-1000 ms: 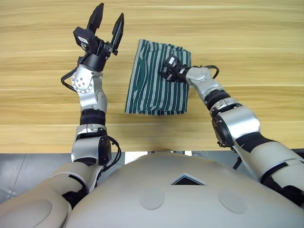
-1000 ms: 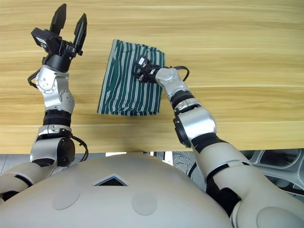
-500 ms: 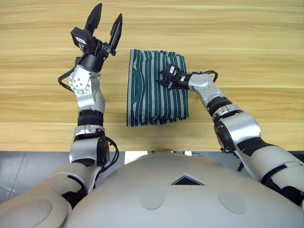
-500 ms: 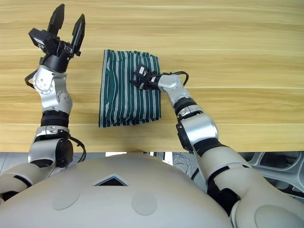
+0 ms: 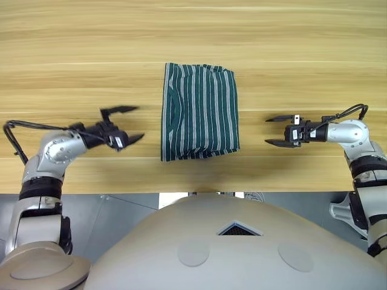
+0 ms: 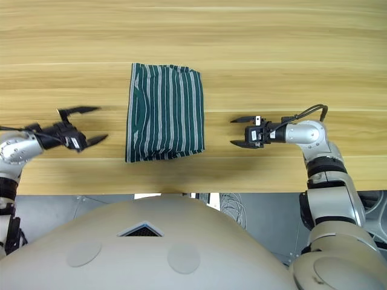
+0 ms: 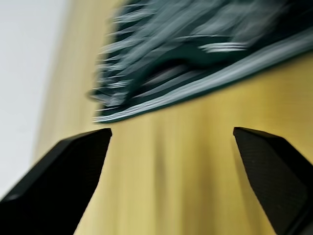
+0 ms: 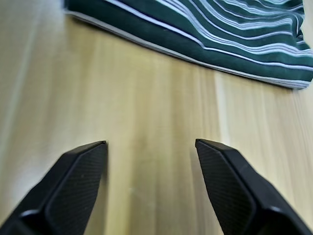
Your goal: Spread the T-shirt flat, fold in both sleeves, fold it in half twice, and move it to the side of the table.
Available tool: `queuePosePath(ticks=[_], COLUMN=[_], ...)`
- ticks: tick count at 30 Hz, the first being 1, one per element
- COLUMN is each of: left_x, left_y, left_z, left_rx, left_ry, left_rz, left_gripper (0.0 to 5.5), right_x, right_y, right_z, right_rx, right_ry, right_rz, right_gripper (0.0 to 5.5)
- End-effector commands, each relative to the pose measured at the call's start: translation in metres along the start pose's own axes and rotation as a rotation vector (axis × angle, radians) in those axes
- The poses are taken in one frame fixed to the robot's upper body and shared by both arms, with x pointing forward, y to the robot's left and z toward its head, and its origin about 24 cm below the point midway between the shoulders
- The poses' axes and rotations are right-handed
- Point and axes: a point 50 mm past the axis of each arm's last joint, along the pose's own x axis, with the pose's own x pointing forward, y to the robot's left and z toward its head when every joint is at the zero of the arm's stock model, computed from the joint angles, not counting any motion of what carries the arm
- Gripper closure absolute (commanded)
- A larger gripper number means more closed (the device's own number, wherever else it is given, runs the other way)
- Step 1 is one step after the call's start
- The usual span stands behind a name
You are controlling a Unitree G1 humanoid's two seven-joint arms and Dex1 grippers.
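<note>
Looking at this, the folding seems done: the T-shirt (image 5: 199,112) lies as a neat striped rectangle in the middle of the table (image 5: 302,48), its near end close to the near edge. What's left, I'd guess, is sliding it off to the side, unless this spot already counts. If not, one pincer has to come back in, press on the stack or pinch an edge, and drag it without popping the folds open.

The left gripper (image 5: 138,122) and right gripper (image 5: 267,131) are both spread wide and empty, moving on either side of the shirt, clear of it.

Half a second ago the right one sat on the shirt's right part and the left was raised farther out. Now both are pulled back low, while the shirt hasn't budged.
</note>
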Motion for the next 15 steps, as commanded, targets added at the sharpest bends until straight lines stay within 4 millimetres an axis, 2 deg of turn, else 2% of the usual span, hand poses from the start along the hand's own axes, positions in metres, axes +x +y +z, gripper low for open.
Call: queuePosePath(ticks=[1,5,15], left_x=[0.004,0.016,0.067], left_y=[-0.009,-0.024,-0.021], left_z=[-0.002,0.002,0.028], left_rx=[0.063,0.048,0.075], left_ry=[-0.004,-0.053,-0.246], left_rz=[-0.101,-0.166,-0.155], left_gripper=[1.0,1.0,1.0], right_x=[0.016,0.034,0.066], right_y=[0.005,-0.003,-0.006], right_z=[0.005,0.019,0.036], right_rx=[-0.06,-0.147,-0.196], right_ry=[-0.014,-0.074,-0.138], right_rz=[0.072,0.044,0.067], right_gripper=[2.1,2.1,2.1])
